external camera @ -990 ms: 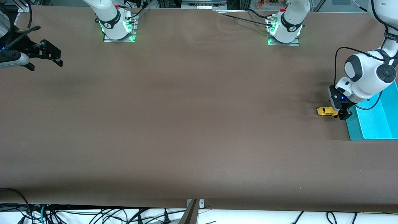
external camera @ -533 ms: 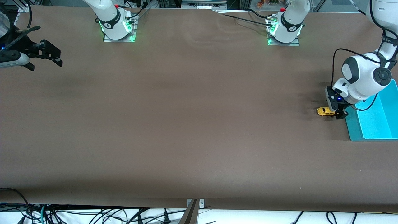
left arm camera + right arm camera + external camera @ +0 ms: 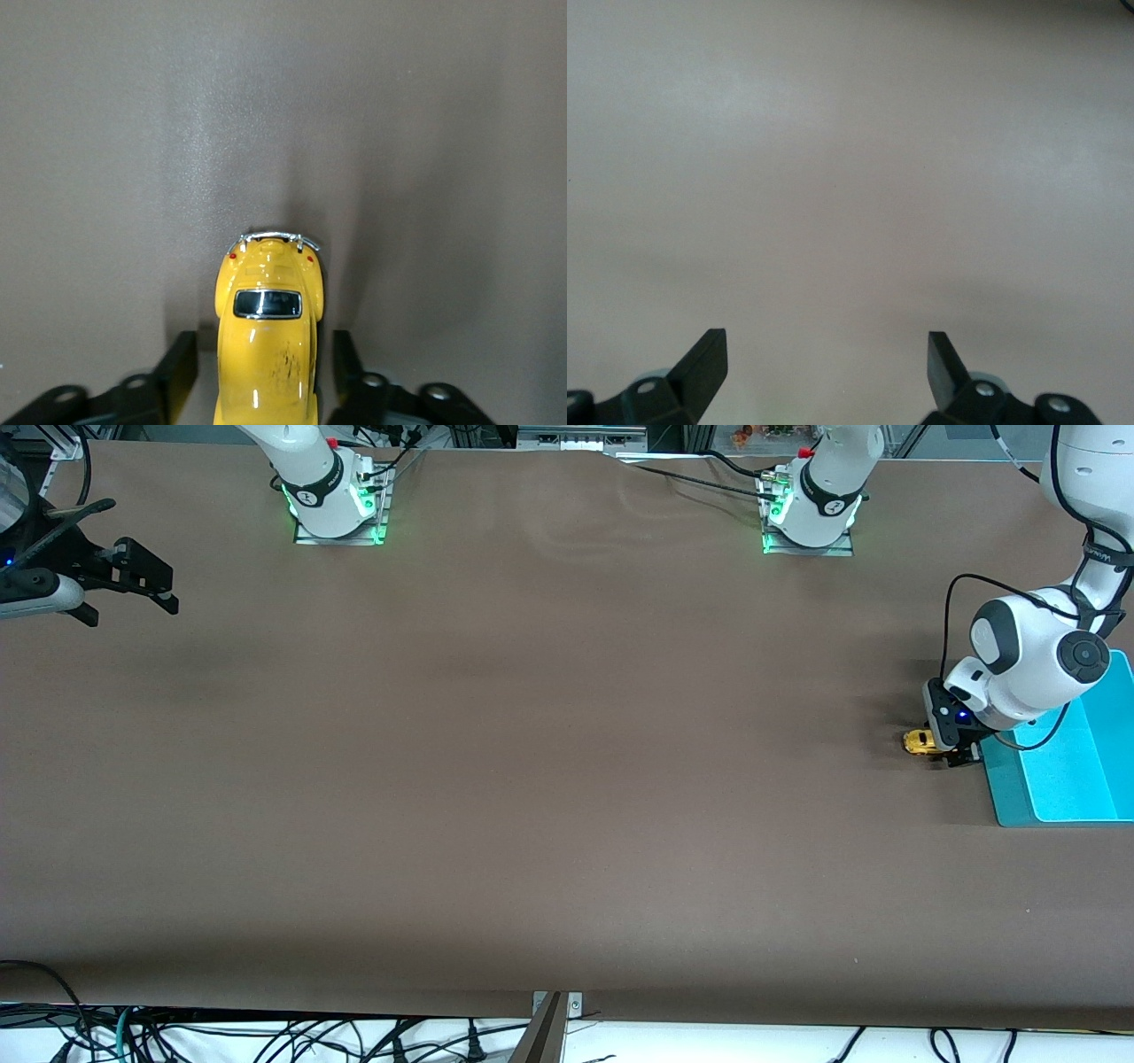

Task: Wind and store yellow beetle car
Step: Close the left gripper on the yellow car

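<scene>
The yellow beetle car (image 3: 920, 741) stands on the brown table at the left arm's end, beside a teal bin. In the left wrist view the car (image 3: 266, 345) shows its rounded roof, dark window and chrome bumper. My left gripper (image 3: 952, 755) is low over the car's bin-side half, so only the other half shows from the front. Its fingers (image 3: 180, 376) stand on either side of the body with a narrow gap on each side. My right gripper (image 3: 128, 607) waits open over the table at the right arm's end, nothing between its fingers (image 3: 704, 359).
A teal bin (image 3: 1010, 797) lies at the table's edge at the left arm's end, right beside the car. The two arm bases (image 3: 337, 500) (image 3: 811, 514) stand along the edge farthest from the front camera.
My left gripper has slid along the car away from the bin and sunk lower, covering more of its body. The car and the right arm have not moved.
</scene>
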